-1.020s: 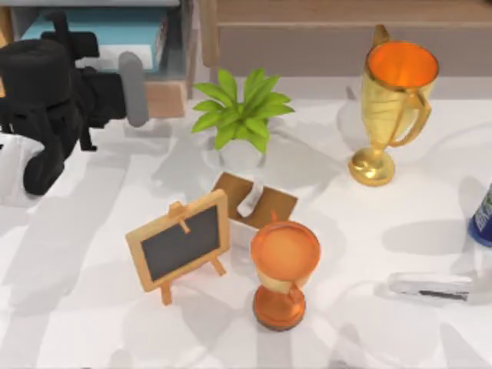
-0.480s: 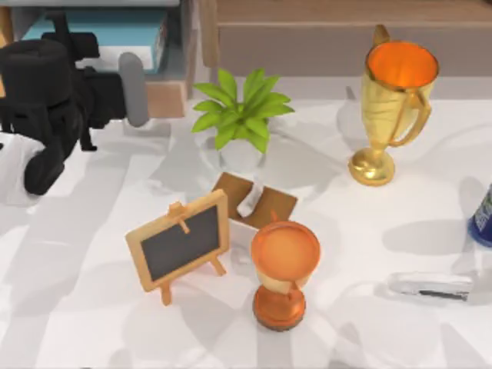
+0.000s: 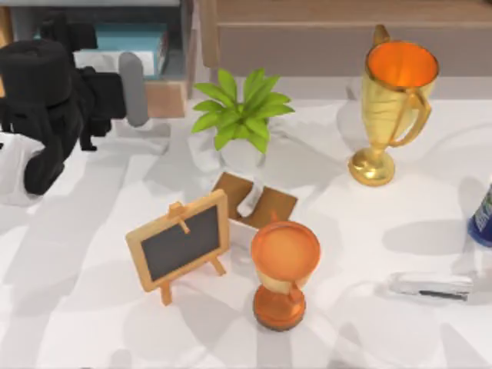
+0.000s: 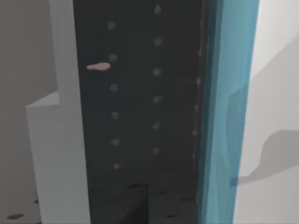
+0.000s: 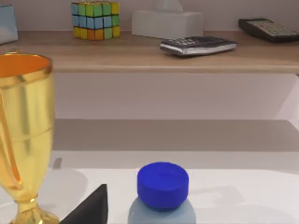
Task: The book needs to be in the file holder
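My left end effector (image 3: pixel 115 65) is hanging at the far left corner of the table (image 3: pixel 92 231), right at the mouth of the file holder (image 3: pixel 165 96), and I cannot tell whether it is gripping anything. The book (image 3: pixel 131 37) is lying inside the file holder's grey compartment, its teal cover facing up and its white page edges showing toward the table's front edge. In my left wrist view the book's teal cover (image 4: pixel 226 112) is running along beside a dark inner wall of the holder. My right arm is sitting parked by the right edge of the table, and I cannot tell the state of its end effector either; its wrist view is looking past a blue-capped bottle (image 5: pixel 162 186) and a gold trophy (image 5: pixel 23 130) toward a long wooden shelf (image 5: pixel 149 56). Near the middle of the table a green plant (image 3: pixel 240 111), a chalkboard easel (image 3: pixel 181 244), a brown board (image 3: pixel 257 201) with a white roll and a copper trophy (image 3: pixel 283 270) are standing close together.
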Controlling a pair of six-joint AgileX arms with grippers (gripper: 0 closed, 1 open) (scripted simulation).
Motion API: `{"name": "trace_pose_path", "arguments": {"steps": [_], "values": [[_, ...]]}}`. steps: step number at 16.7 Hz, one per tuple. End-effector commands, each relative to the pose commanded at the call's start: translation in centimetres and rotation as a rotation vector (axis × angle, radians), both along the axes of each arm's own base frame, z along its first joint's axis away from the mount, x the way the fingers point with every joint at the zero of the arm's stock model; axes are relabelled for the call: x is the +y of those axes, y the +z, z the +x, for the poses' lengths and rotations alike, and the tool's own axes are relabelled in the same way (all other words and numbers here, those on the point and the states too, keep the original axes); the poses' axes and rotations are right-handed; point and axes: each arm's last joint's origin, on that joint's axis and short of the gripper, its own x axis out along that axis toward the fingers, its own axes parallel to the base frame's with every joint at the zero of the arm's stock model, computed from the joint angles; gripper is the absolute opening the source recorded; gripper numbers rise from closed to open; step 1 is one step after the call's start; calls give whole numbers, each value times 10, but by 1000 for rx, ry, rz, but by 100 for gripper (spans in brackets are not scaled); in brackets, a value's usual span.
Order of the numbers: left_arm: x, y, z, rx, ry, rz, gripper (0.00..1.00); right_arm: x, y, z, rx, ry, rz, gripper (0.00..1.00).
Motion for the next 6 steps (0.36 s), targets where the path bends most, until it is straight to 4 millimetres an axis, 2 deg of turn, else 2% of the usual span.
{"name": "trace_pose_path", "arguments": {"steps": [6], "values": [[0,0,0,0,0,0,100,0,0,0,0,0,0,100]]}}
